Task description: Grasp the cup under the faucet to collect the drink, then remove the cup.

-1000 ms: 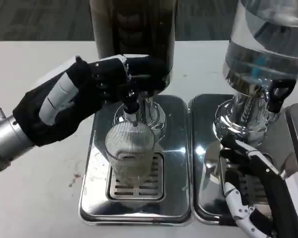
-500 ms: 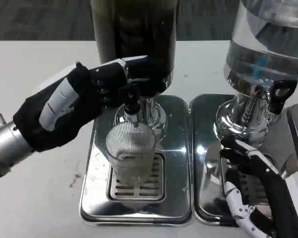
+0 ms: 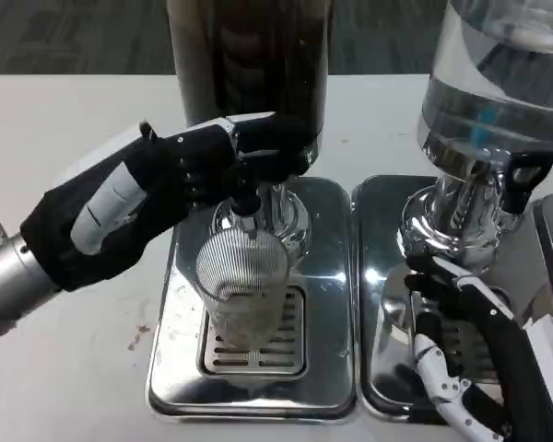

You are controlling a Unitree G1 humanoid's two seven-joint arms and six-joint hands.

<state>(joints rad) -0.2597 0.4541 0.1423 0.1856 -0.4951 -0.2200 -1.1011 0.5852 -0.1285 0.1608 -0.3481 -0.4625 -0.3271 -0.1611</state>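
Observation:
A ribbed clear cup [image 3: 242, 285] stands upright on the drip grate [image 3: 254, 353] of the left dispenser, directly below its black faucet [image 3: 245, 197]. A little pale liquid lies at the cup's bottom. My left hand [image 3: 166, 189], in black with white panels, reaches in from the left, and its fingers press on the faucet lever above the cup. My right hand [image 3: 470, 350] rests low over the right dispenser's tray, fingers apart, holding nothing.
The left dispenser's dark drink tank [image 3: 249, 55] rises behind the cup. On the right stands a clear tank [image 3: 498, 74] with its own black tap [image 3: 521, 180] and steel tray [image 3: 387, 304]. The steel tray [image 3: 184, 368] around the cup sits on the white table [image 3: 64, 350].
My left hand has shifted slightly toward me at the faucet lever. The cup has stayed in place. My right hand has barely moved.

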